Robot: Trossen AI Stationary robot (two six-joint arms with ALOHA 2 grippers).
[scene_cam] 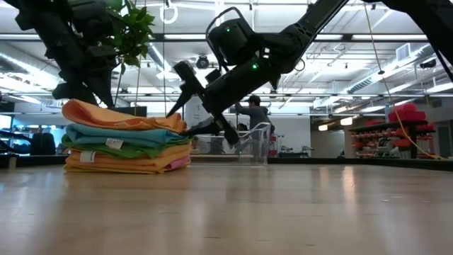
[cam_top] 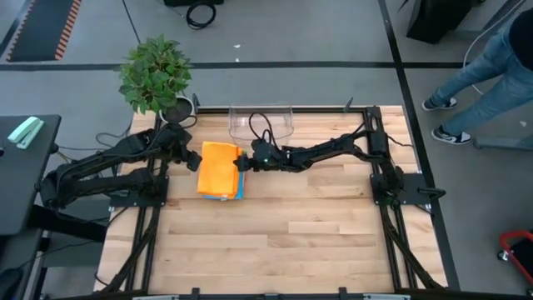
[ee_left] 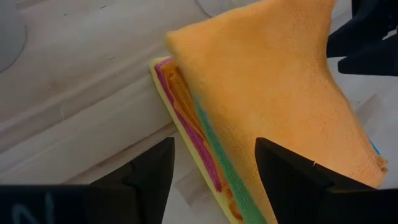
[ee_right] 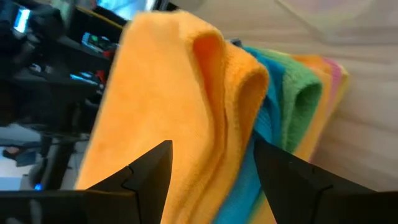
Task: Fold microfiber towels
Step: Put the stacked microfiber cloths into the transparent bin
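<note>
From above, a neat stack of folded soft microfiber towels (cam_top: 221, 171), orange on top, sits mid-table between both arms. At table level, the right gripper (scene_cam: 202, 106) gapes open just beside it. The left wrist view shows the left gripper (ee_left: 214, 180) open, holding nothing, hovering above the stack's edge.

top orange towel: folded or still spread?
Folded. The top orange towel lies doubled on the stack; the right wrist view shows its rounded fold edge, and it matches the stack's footprint from above.

The stack of towels (cam_top: 221, 171) lay on the table (cam_top: 291, 242) toward its far side, between the left gripper (cam_top: 196, 158) and right gripper (cam_top: 244, 160). The bin (cam_top: 261, 122) stood just behind it, the plant (cam_top: 155, 73) farther left.
</note>
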